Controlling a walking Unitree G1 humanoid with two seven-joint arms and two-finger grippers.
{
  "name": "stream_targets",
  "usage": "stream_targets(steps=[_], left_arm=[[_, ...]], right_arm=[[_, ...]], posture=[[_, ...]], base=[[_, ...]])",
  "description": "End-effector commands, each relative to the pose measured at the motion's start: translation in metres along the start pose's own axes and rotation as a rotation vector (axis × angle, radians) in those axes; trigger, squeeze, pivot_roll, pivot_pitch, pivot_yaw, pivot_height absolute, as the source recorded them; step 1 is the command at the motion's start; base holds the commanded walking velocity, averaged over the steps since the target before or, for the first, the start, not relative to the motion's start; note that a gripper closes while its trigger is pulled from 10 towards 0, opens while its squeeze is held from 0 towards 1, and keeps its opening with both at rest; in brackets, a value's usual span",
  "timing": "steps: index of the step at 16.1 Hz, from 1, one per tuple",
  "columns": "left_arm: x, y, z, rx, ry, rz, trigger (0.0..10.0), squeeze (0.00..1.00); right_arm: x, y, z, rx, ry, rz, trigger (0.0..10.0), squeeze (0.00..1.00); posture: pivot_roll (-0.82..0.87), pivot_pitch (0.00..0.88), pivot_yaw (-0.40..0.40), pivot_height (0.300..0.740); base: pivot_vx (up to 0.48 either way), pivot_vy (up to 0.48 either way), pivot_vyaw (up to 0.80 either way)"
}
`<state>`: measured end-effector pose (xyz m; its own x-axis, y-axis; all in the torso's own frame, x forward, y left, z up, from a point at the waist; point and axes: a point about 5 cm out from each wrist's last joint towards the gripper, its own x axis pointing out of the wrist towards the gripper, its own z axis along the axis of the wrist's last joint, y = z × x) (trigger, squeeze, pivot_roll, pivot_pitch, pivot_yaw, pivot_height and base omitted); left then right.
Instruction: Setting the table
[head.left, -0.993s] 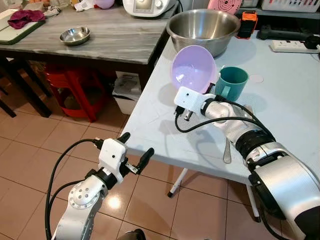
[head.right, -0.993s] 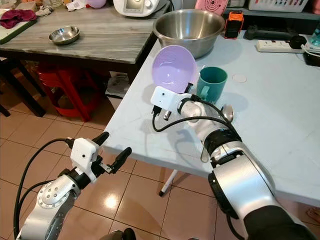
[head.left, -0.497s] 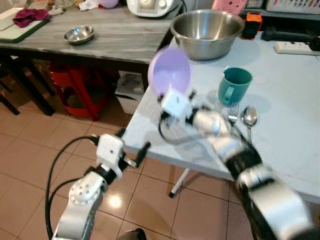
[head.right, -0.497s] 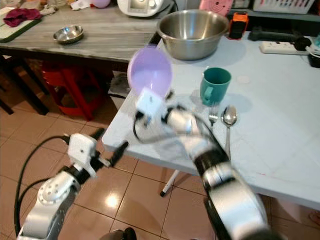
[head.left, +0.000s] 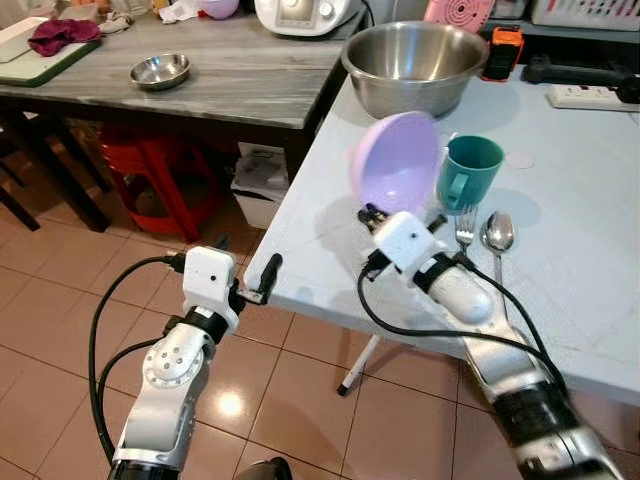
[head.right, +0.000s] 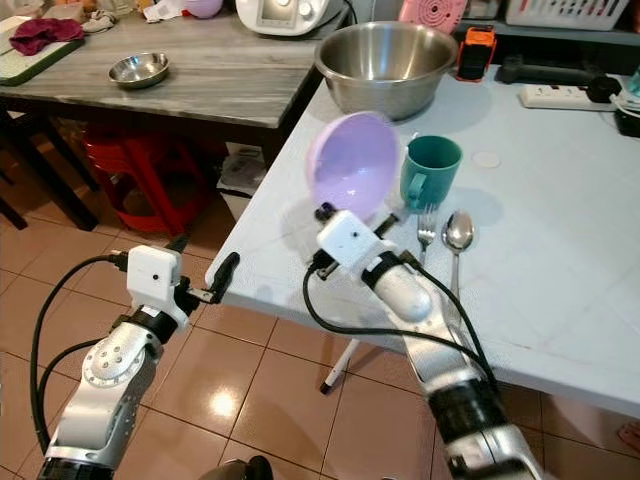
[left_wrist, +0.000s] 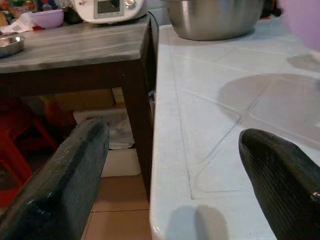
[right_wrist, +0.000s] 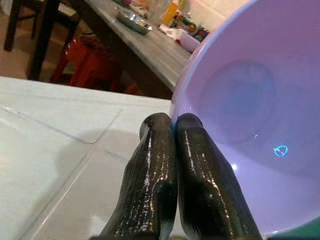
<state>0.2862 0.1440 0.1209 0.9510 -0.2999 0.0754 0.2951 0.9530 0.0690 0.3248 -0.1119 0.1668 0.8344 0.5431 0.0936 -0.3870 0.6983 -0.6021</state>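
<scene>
A pale purple bowl (head.left: 396, 161) is held tilted on edge above the white table (head.left: 320, 235), just left of a teal cup (head.left: 468, 170). My right gripper (right_wrist: 174, 125) is shut on the bowl's rim, one finger inside and one outside. A fork (head.left: 465, 229) and a spoon (head.left: 497, 236) lie side by side in front of the cup. My left gripper (head.left: 248, 268) stands open at the table's near left corner, a little above its top; the wrist view has its fingers (left_wrist: 65, 175) either side of that corner with nothing between them.
A large steel bowl (head.left: 415, 60) stands behind the cup. An orange device (head.left: 497, 48) and a power strip (head.left: 590, 94) sit at the back. A grey wooden table (head.left: 230, 85) to the left carries a small steel bowl (head.left: 160, 70); red stools (head.left: 140, 185) stand beneath.
The right arm swung the purple bowl left past the table edge, then back right beside the cup. The left gripper rose toward the table's corner.
</scene>
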Motion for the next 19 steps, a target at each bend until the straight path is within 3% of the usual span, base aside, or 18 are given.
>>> stream_targets(steps=[1,6,9,19], left_arm=[[0.0,0.005,-0.001,0.006,0.0,0.025,10.0,0.0],[0.002,0.005,-0.001,-0.016,-0.005,0.026,10.0,0.0],[0.002,0.007,-0.002,-0.036,-0.005,0.036,10.0,0.0],[0.002,0.008,-0.003,-0.033,-0.005,0.031,10.0,0.0]], right_arm=[[-0.004,-0.001,0.008,0.02,-0.01,-0.033,10.0,0.0],[-0.011,0.003,0.009,0.086,0.007,-0.085,10.0,0.0],[-0.014,0.004,0.009,0.095,0.032,-0.091,10.0,0.0],[-0.016,0.007,0.008,0.119,0.043,-0.102,10.0,0.0]], posture=[[-0.14,0.113,0.088,0.74],[-0.14,0.11,0.088,0.74],[-0.14,0.111,0.085,0.74],[-0.14,0.109,0.095,0.74]], base=[[0.0,0.0,0.0],[0.0,0.0,0.0],[0.0,0.0,-0.5],[0.0,0.352,-0.45]])
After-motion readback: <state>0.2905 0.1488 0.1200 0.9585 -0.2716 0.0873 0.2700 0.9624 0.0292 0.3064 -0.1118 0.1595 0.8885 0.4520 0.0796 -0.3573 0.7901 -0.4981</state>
